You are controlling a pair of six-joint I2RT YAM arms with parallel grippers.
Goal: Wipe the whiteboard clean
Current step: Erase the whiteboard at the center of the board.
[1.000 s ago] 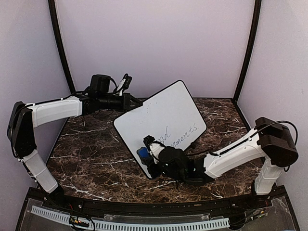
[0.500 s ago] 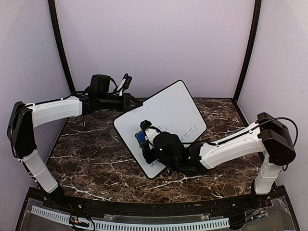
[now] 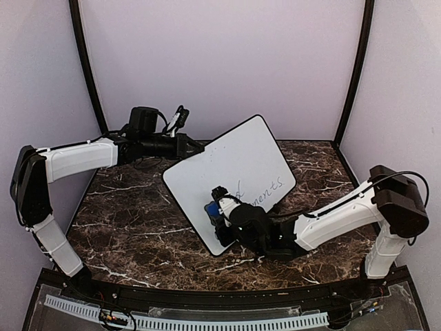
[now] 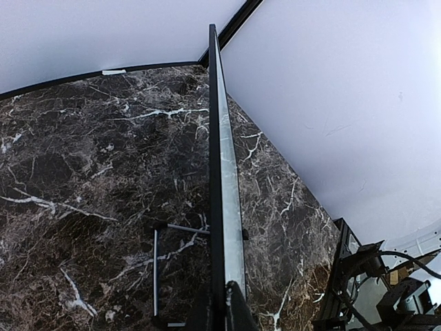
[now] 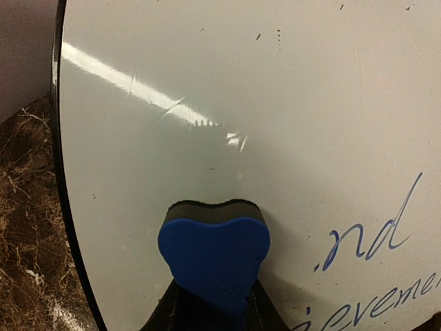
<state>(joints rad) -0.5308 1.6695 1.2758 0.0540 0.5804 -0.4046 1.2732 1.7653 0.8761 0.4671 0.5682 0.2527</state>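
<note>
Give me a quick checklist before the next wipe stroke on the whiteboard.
1. Left fingers clamped on whiteboard edge: ok.
2. Right fingers gripping blue eraser: ok.
3. Eraser's dark felt against the board face: ok.
4. Board wiped clean: not ok, blue writing shows right of the eraser.
5. Board's lower edge seated on the table: cannot tell.

Top view: right gripper [image 3: 218, 212] and eraser [image 3: 209, 209] hide part of the board [image 3: 234, 158]; writing [image 3: 265, 187] only partly readable. Right wrist: writing cut off at right and bottom edges. Left wrist: board edge-on, face seen only as a thin strip; left gripper [image 4: 222, 314] cut off at bottom.
</note>
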